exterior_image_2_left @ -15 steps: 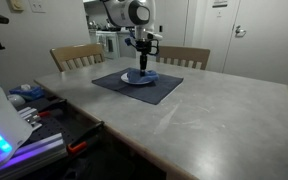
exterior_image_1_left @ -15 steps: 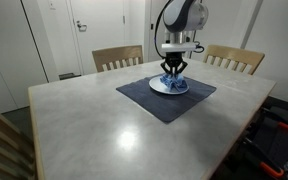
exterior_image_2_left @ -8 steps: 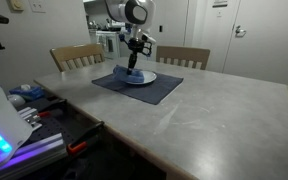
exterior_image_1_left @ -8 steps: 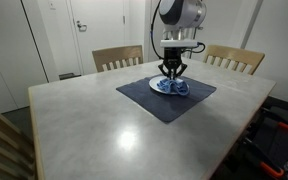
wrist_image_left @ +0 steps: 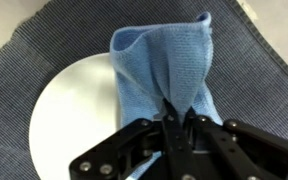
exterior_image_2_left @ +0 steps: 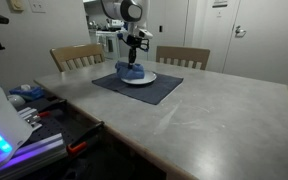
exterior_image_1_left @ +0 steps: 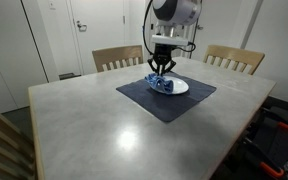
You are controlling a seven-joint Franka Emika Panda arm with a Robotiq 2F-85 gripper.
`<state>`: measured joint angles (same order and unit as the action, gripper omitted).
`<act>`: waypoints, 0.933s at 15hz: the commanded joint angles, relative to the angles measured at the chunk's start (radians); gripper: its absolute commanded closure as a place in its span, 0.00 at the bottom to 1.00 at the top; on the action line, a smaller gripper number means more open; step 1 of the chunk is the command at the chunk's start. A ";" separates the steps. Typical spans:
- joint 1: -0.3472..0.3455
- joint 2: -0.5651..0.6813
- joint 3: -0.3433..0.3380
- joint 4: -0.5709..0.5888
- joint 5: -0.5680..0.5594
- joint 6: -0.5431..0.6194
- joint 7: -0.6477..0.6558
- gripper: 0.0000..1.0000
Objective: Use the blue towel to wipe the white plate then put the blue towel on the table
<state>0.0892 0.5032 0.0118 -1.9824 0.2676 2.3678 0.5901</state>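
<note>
A white plate [exterior_image_1_left: 178, 88] [exterior_image_2_left: 146, 78] [wrist_image_left: 69, 110] lies on a dark blue placemat [exterior_image_1_left: 165, 101] [exterior_image_2_left: 134, 88] [wrist_image_left: 34, 50] at the far middle of the table. The blue towel [exterior_image_1_left: 160, 82] [exterior_image_2_left: 131, 71] [wrist_image_left: 164, 65] hangs bunched from my gripper [exterior_image_1_left: 161, 70] [exterior_image_2_left: 135, 61] [wrist_image_left: 177, 118] and drapes over the plate's edge onto the mat. The gripper is shut on the towel's pinched top fold, straight above it.
The grey table [exterior_image_1_left: 84, 130] [exterior_image_2_left: 214, 110] has two wooden chairs [exterior_image_1_left: 117, 57] [exterior_image_1_left: 234, 58] at its far side. A bench with tools and a lit device [exterior_image_2_left: 4, 135] stands beside the table. Doors and walls lie behind.
My gripper has dragged the towel sideways across the plate toward one edge, so more bare plate shows on the other side. The towel stays gripped throughout.
</note>
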 commanded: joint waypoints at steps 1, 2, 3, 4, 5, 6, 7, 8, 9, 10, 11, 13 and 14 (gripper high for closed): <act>-0.002 0.028 0.006 0.046 0.017 0.029 -0.040 0.97; -0.003 0.035 0.003 0.058 0.015 0.035 -0.043 0.97; -0.003 0.041 0.000 0.066 0.012 0.043 -0.044 0.97; -0.002 0.049 -0.007 0.074 0.004 0.053 -0.041 0.97; -0.001 0.056 -0.014 0.082 -0.003 0.061 -0.039 0.97; -0.002 0.065 -0.021 0.087 -0.008 0.071 -0.040 0.97; -0.005 0.075 -0.026 0.094 -0.009 0.081 -0.044 0.97; -0.006 0.086 -0.035 0.095 -0.011 0.095 -0.043 0.97; -0.007 0.094 -0.042 0.097 -0.012 0.109 -0.043 0.97; -0.007 0.102 -0.051 0.093 -0.015 0.121 -0.041 0.97; -0.006 0.108 -0.060 0.091 -0.019 0.132 -0.039 0.97; 0.000 0.112 -0.084 0.081 -0.035 0.141 -0.027 0.97; 0.006 0.108 -0.101 0.074 -0.052 0.132 -0.015 0.97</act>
<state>0.0866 0.6017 -0.0563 -1.9068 0.2509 2.4881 0.5671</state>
